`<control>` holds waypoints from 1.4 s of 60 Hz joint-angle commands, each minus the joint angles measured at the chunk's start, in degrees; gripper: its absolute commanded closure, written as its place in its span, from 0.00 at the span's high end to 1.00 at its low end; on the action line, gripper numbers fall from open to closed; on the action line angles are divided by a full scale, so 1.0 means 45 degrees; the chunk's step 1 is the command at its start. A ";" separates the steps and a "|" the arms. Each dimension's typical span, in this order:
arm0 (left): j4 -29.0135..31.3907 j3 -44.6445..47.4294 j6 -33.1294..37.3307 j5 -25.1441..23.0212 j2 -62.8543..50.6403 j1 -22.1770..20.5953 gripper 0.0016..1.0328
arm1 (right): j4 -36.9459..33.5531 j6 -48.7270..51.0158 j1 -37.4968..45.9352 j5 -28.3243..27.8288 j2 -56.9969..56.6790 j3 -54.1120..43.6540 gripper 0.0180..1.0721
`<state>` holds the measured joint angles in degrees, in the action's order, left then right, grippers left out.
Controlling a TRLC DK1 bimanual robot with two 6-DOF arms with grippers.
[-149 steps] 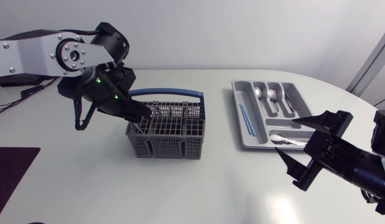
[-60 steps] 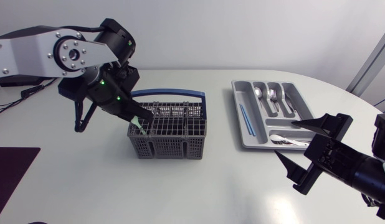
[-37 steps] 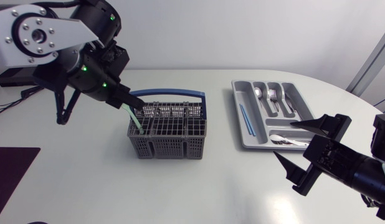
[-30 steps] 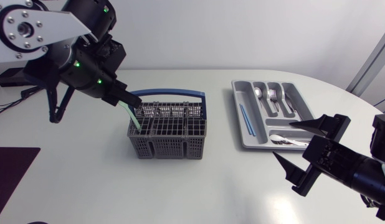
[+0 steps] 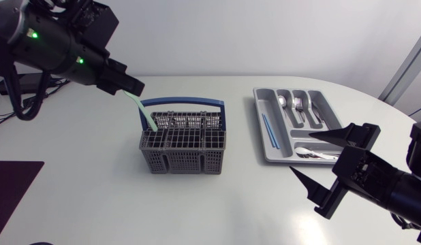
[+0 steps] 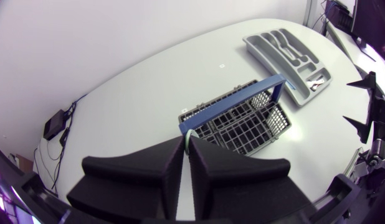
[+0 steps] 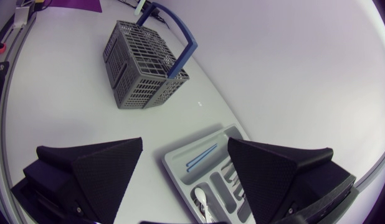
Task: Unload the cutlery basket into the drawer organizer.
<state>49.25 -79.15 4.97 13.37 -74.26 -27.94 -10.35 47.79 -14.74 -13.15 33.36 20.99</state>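
Note:
My left gripper [image 5: 133,86] is shut on the top end of a pale green piece of cutlery, high above and to the left of the cutlery basket [image 5: 182,151]. The piece slants down to the basket's back left corner. The grey wire basket has a blue handle [image 5: 183,103]. In the left wrist view the piece [image 6: 189,135] shows between the shut fingers, with the basket [image 6: 239,122] beyond and below. The grey drawer organizer [image 5: 263,144] lies to the right. My right gripper [image 5: 302,155] hangs open in front of the organizer, holding nothing.
The organizer holds blue chopsticks [image 5: 268,129], a spoon and forks [image 5: 298,105] in its long slots and white cutlery [image 5: 313,153] in the cross slot. In the right wrist view, basket [image 7: 146,62] and organizer [image 7: 180,163] lie ahead of the open gripper [image 7: 185,146].
My left arm has risen and swung back to the left, drawing the green piece of cutlery up out of the basket. The right gripper has shifted slightly and stayed open.

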 commanded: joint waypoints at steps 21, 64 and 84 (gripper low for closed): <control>-0.1824 0.1164 -0.0617 -0.4767 -0.0100 -0.0021 0.10 | -0.0103 -0.3159 -0.2954 0.0187 0.1902 0.1839 0.89; -0.4695 0.1887 -0.1750 -0.6329 -0.1994 -0.1544 0.10 | 0.1890 -0.6206 -0.5122 0.0597 0.6414 0.4280 0.77; -0.4754 0.1516 -0.2101 -0.6505 -0.2209 -0.1818 0.10 | 0.2983 -0.6733 -0.5337 0.0988 0.7722 0.4651 0.64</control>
<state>28.38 -70.96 -2.87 -15.00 -83.42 -35.77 1.85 19.55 -38.22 -9.43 66.46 40.18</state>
